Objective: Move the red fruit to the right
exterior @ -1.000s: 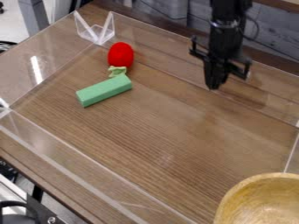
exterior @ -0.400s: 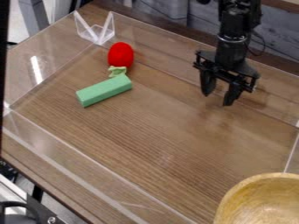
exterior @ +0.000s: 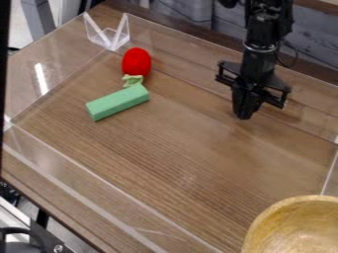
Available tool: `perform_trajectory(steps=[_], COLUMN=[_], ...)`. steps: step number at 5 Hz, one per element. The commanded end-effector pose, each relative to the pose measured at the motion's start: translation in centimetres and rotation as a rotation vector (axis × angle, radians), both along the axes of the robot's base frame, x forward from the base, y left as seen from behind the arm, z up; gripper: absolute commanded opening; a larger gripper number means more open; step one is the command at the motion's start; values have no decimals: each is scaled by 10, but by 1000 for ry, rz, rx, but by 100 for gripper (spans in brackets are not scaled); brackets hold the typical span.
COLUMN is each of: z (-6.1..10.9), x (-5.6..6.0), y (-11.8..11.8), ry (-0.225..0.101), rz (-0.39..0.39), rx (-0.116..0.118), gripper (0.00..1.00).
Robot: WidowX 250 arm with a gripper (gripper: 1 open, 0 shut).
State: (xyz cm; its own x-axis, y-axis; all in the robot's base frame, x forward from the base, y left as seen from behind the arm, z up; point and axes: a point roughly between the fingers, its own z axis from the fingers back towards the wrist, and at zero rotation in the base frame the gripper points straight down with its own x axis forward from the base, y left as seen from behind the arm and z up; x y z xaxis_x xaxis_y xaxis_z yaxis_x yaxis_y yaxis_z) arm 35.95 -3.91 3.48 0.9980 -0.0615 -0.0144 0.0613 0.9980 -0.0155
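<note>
Even, soft daylight-like lighting, fairly bright, no hard shadows; only a faint dark patch on the wooden tabletop (exterior: 185,148) under the gripper (exterior: 246,111). White glare streaks run along the clear acrylic walls (exterior: 53,74) at left and front, and a pale sheen lies across the wood grain. Low resolution, whole frame slightly soft; the pale bowl (exterior: 301,229) at the bottom right corner is blurred, and the dark background beyond the far wall is murky.

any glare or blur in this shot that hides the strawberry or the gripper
Camera view: white glare streaks on the clear acrylic walls, none over the red strawberry or green block; the dark gripper is slightly soft, so its jaws are hard to read.
</note>
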Motion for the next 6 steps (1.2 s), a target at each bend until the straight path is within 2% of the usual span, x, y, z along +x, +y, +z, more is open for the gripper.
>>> perform_trajectory(steps=[1, 2, 3, 5, 6], z=[48, 73, 94, 136, 132], x=[4, -5, -11, -9, -3], y=[8, 22, 46, 117, 142], ry=[-111, -147, -173, -212, -218], rz=[35, 4, -14, -3, 14], rx=[-25, -54, -73, -57, -45], gripper=[100, 100, 100, 100, 100])
